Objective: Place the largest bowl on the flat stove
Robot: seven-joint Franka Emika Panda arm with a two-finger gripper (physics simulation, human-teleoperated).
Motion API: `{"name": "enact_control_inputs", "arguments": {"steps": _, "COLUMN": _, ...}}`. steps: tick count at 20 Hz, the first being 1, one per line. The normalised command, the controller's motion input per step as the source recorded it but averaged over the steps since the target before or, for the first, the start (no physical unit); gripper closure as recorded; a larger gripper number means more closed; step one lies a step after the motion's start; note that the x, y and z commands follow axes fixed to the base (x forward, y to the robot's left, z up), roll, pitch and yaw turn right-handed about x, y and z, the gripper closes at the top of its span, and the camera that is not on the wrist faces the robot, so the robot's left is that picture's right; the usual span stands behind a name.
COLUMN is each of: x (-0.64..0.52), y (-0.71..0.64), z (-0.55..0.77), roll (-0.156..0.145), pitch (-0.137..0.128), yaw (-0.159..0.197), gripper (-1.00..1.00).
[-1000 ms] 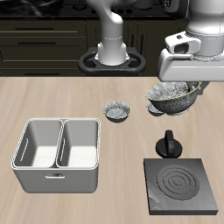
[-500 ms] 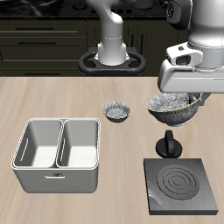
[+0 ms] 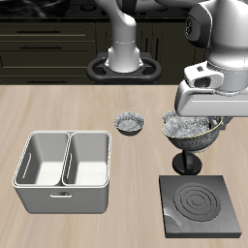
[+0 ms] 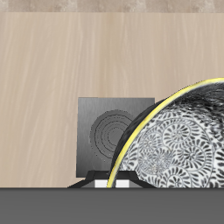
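Note:
The largest bowl (image 3: 191, 129), speckled grey and white inside with a dark outside, hangs tilted in the air above the table. My gripper (image 3: 211, 116) is shut on its rim. It is just behind the flat stove (image 3: 201, 205), a dark square slab with ring marks near the front edge, and it hides part of the stove's black knob (image 3: 187, 162). In the wrist view the bowl (image 4: 175, 140) fills the near field with a yellowish rim, overlapping a corner of the stove (image 4: 107, 131).
A smaller speckled bowl (image 3: 129, 123) sits on the table beside the held bowl. A grey two-compartment metal bin (image 3: 64, 170) stands toward the front, across from the stove. The robot's base (image 3: 123, 64) is at the back.
The gripper and the held bowl have moved toward the front edge and lower, closer to the stove's knob. The small bowl, bin and stove have not moved.

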Motion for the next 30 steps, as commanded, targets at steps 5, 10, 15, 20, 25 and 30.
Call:
{"name": "enact_control_inputs", "arguments": {"steps": 5, "x": 0.15, "y": -0.04, "z": -0.38, "roll": -0.004, "pitch": 0.036, "yaw": 0.006, "gripper": 1.0}}
{"name": "enact_control_inputs", "arguments": {"steps": 10, "x": 0.12, "y": -0.03, "z": -0.24, "roll": -0.005, "pitch": 0.022, "yaw": 0.005, "gripper": 1.0}}
{"name": "enact_control_inputs", "arguments": {"steps": 15, "x": 0.13, "y": -0.03, "z": -0.31, "roll": -0.005, "pitch": 0.035, "yaw": 0.003, "gripper": 1.0}}
{"name": "enact_control_inputs", "arguments": {"steps": 20, "x": 0.09, "y": -0.03, "z": -0.33, "roll": -0.006, "pitch": 0.043, "yaw": 0.001, "gripper": 1.0}}
{"name": "enact_control_inputs", "arguments": {"steps": 25, "x": 0.06, "y": 0.1, "z": -0.42, "roll": 0.008, "pitch": 0.046, "yaw": 0.027, "gripper": 1.0}}
{"name": "enact_control_inputs", "arguments": {"steps": 30, "x": 0.02, "y": 0.11, "z": -0.18, "roll": -0.006, "pitch": 0.011, "yaw": 0.022, "gripper": 1.0}}
